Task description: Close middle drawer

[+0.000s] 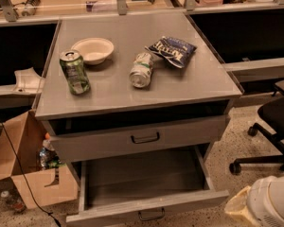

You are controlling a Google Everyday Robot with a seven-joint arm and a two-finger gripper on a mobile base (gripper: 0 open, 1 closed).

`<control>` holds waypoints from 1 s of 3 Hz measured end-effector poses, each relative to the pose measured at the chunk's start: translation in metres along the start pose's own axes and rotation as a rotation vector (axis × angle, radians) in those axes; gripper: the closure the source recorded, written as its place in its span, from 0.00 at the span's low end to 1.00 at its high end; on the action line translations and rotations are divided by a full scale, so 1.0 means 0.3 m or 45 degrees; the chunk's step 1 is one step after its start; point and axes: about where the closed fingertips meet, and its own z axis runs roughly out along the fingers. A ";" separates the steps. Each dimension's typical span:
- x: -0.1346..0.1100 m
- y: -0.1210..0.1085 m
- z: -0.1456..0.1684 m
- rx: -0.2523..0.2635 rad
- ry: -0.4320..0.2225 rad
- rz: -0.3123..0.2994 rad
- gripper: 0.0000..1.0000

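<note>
The middle drawer (146, 178) is pulled far out of the grey cabinet. It is wide, shallow and empty, with a low front and a small dark bar handle (151, 215) at the bottom edge of the view. Above it the taller-fronted drawer (142, 138) stands slightly out. My gripper (262, 203) is a white and cream shape in the bottom right corner. It is right of the open drawer's front corner, apart from it and partly cut off by the frame.
On the cabinet top (194, 86) are a green can (75, 72), a white bowl (93, 49), a can lying on its side (141, 70) and a dark snack bag (172, 50). A cardboard box (28, 174) stands at the left and an office chair (274, 126) at the right.
</note>
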 end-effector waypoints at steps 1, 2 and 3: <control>0.102 0.033 0.193 -0.015 0.040 0.088 1.00; 0.102 0.033 0.193 -0.015 0.040 0.088 1.00; 0.133 0.038 0.258 -0.012 0.061 0.142 1.00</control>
